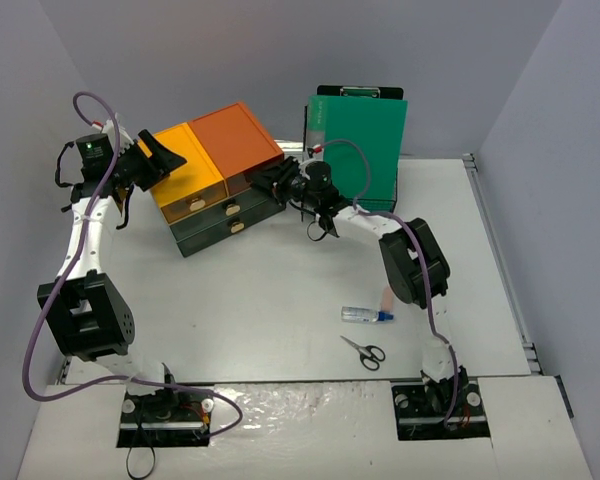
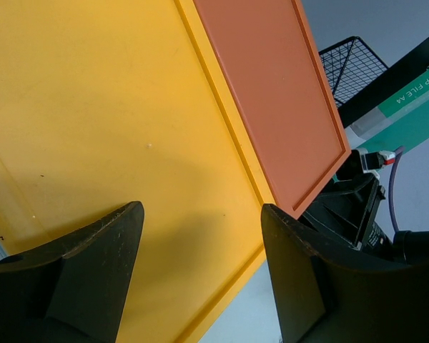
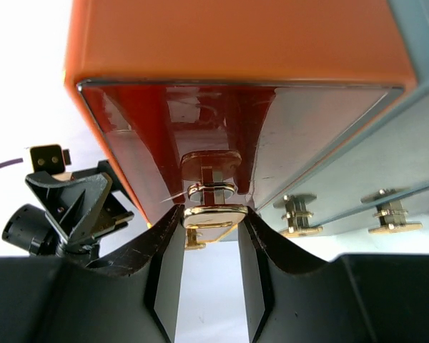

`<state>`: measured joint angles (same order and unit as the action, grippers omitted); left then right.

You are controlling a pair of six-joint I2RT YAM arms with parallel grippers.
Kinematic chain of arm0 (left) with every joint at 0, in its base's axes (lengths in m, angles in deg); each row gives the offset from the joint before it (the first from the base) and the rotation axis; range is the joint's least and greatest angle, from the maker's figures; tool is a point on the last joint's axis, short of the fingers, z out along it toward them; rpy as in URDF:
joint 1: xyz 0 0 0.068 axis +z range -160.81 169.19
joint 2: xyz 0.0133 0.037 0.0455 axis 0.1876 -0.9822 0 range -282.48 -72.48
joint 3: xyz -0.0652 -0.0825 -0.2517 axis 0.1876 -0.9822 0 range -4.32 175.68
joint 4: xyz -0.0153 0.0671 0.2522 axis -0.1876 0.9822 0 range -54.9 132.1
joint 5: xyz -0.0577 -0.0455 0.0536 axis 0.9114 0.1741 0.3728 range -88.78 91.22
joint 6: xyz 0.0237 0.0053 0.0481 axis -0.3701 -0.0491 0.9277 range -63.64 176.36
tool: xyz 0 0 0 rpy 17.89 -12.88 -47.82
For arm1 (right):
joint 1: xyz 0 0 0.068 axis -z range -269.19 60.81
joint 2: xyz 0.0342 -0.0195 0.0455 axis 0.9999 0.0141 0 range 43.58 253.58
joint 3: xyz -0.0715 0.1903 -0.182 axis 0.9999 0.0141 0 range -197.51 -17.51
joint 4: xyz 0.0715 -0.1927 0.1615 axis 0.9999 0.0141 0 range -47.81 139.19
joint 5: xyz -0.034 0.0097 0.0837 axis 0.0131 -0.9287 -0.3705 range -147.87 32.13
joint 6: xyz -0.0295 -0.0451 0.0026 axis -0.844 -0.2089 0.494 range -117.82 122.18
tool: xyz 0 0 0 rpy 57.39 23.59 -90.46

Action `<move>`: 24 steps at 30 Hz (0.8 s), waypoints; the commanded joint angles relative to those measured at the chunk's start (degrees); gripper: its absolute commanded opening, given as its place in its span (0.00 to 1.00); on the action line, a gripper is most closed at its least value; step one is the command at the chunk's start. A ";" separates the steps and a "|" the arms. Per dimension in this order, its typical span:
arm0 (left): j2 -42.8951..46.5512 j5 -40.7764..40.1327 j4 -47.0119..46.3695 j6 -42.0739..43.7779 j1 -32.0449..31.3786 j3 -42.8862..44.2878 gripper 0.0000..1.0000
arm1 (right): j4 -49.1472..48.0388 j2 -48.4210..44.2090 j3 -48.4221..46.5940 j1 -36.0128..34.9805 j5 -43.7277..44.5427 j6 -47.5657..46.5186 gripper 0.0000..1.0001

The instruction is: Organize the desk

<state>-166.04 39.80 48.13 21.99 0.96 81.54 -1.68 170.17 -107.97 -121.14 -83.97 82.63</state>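
Note:
The white desk [image 1: 280,300] carries a dark drawer unit with a yellow top [image 1: 185,170] and an orange top [image 1: 235,135]. In the right wrist view my right gripper [image 3: 211,216] is shut on the gold handle [image 3: 214,214] of the orange drawer [image 3: 229,136], with both fingers touching the handle's sides. From above, that gripper [image 1: 270,182] sits at the drawer's front. My left gripper [image 1: 165,155] hovers over the unit's left end. Its wrist view shows this gripper [image 2: 200,218] open and empty above the yellow top [image 2: 93,107], beside the orange top [image 2: 272,86].
A green clip file [image 1: 360,145] stands to the right of the unit, with a black wire basket [image 2: 350,64] near it. Small scissors [image 1: 363,350] and a white tube with a blue cap [image 1: 365,315] lie near the right arm. Grey lower drawers with gold handles [image 3: 297,214] sit under the orange one.

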 commanded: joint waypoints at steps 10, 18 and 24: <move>-1.46 -1.38 4.36 0.92 0.52 0.78 0.64 | 13.70 -21.35 16.96 0.40 2.03 -12.12 0.00; -1.26 -1.05 3.84 0.27 0.53 0.62 0.64 | 28.80 -27.11 16.76 0.31 5.99 -18.77 0.00; -1.02 -0.86 3.67 0.10 0.53 0.56 0.64 | 33.77 -28.01 15.83 0.31 7.73 -20.38 0.08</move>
<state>-166.23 40.05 48.09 21.89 1.00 81.70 24.84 145.87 -90.67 -121.77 -80.92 67.07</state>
